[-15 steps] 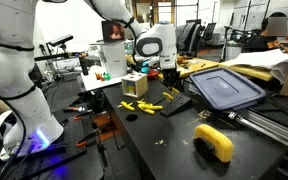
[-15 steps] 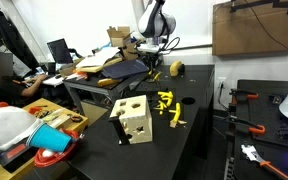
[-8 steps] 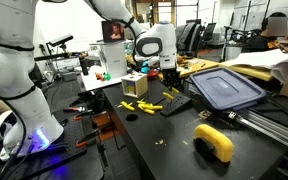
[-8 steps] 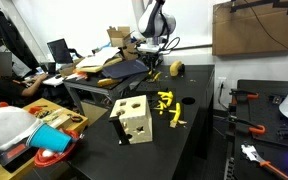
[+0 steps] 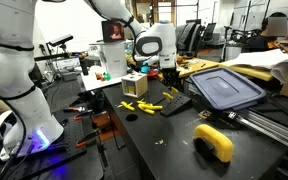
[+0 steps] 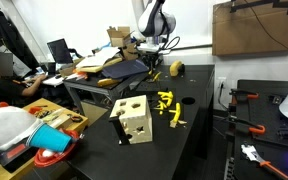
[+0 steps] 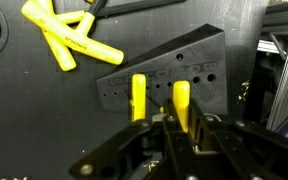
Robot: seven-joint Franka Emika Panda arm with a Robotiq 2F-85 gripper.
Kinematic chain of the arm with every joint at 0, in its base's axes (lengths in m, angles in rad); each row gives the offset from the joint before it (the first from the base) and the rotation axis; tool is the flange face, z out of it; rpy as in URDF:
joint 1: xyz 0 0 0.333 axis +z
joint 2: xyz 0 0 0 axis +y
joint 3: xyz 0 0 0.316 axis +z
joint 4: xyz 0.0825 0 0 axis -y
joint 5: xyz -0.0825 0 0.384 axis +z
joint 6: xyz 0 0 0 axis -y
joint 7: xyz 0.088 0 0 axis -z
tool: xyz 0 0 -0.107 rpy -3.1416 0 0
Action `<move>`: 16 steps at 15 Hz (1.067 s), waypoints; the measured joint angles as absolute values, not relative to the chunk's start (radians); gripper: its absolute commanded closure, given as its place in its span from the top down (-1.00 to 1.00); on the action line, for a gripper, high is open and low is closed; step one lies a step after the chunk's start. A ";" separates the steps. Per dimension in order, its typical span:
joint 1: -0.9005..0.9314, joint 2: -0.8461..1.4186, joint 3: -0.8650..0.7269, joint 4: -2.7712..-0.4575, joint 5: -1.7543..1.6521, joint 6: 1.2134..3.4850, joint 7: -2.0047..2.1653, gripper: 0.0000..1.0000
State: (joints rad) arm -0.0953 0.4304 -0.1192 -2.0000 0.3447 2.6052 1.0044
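In the wrist view my gripper (image 7: pixel 181 124) is shut on a yellow T-handle hex key (image 7: pixel 181 98) that stands against a black wedge-shaped block (image 7: pixel 199 60) with rows of small holes. A second yellow T-handle hex key (image 7: pixel 138 95) stands upright in the block just to the left. Several loose yellow T-handle hex keys (image 7: pixel 66 38) lie on the black table beyond it. In both exterior views the gripper (image 5: pixel 169 78) (image 6: pixel 152 62) hangs low over the table, past the loose hex keys (image 5: pixel 144 106) (image 6: pixel 167 105). The block (image 5: pixel 176 102) lies under it.
A wooden box with round holes (image 5: pixel 134 84) (image 6: pixel 134 118) stands on the table beside the hex keys. A dark blue lid (image 5: pixel 224 88) and a yellow tool (image 5: pixel 214 142) lie nearby. Benches with clutter and a blue cup surround the table.
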 measured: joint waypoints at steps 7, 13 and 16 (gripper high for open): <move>-0.092 0.410 -0.119 -2.003 0.339 2.575 1.004 -0.92; -0.092 0.409 -0.122 -2.008 0.338 2.552 1.004 -0.92; -0.092 0.409 -0.132 -2.008 0.332 2.552 1.004 -0.92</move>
State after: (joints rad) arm -0.0922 0.4091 -0.1318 -2.0083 0.3318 2.5524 1.0045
